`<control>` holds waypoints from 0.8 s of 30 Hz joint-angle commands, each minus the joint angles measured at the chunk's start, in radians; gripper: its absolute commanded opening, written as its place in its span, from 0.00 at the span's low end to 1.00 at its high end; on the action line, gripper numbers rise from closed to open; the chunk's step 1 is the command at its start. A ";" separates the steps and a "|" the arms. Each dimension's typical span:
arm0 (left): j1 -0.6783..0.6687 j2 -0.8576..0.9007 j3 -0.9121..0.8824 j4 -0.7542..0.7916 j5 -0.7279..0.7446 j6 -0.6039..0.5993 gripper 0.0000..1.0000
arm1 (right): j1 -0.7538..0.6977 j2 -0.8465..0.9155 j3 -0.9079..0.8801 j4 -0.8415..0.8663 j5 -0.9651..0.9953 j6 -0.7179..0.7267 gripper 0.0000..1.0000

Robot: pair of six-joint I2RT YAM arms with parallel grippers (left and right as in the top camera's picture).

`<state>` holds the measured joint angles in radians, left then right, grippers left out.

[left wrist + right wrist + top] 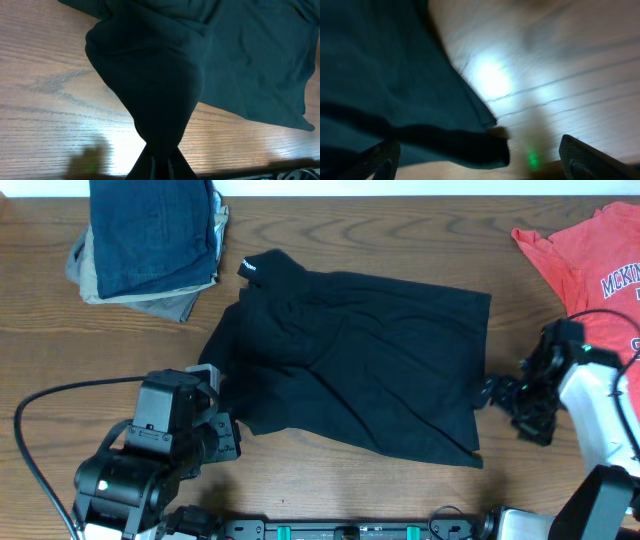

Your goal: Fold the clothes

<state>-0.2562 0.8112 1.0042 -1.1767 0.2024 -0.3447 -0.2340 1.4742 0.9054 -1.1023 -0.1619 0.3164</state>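
Top-left: folded stack (150,240); top-right: red T-shirt (590,260). Near edge, left claw (212,385) clamps bunched black T-shirt (370,350) corner. The right claw (490,392) is spread wide at opposite hem.

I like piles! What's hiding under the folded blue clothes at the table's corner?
Grey and tan folded fabric pokes out beneath the blue clothes, lying on the wooden table. Most of it is covered, so which garments these are cannot be told.

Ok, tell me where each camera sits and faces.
Overhead: above the table, facing down on the black T-shirt, left gripper and right gripper.
Left wrist: on the left gripper, facing the shirt fabric it pinches.
Right wrist: on the open right gripper, fingertips at bottom corners, facing the shirt's edge.
All share the black T-shirt.
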 commanded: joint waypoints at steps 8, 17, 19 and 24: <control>0.004 0.031 0.001 0.040 -0.010 -0.017 0.06 | 0.092 -0.015 -0.102 -0.014 -0.101 -0.051 0.99; 0.004 0.050 0.001 0.042 -0.013 -0.016 0.06 | 0.174 -0.016 -0.111 -0.068 -0.072 0.047 0.99; 0.004 0.050 0.001 0.042 -0.013 -0.016 0.06 | 0.196 -0.016 -0.123 -0.068 -0.041 0.102 0.99; 0.004 0.050 0.001 0.041 -0.013 -0.016 0.06 | 0.215 -0.016 -0.184 -0.008 -0.021 0.187 0.99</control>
<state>-0.2562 0.8619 1.0042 -1.1385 0.2020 -0.3481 -0.0315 1.4738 0.7513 -1.1244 -0.2092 0.4202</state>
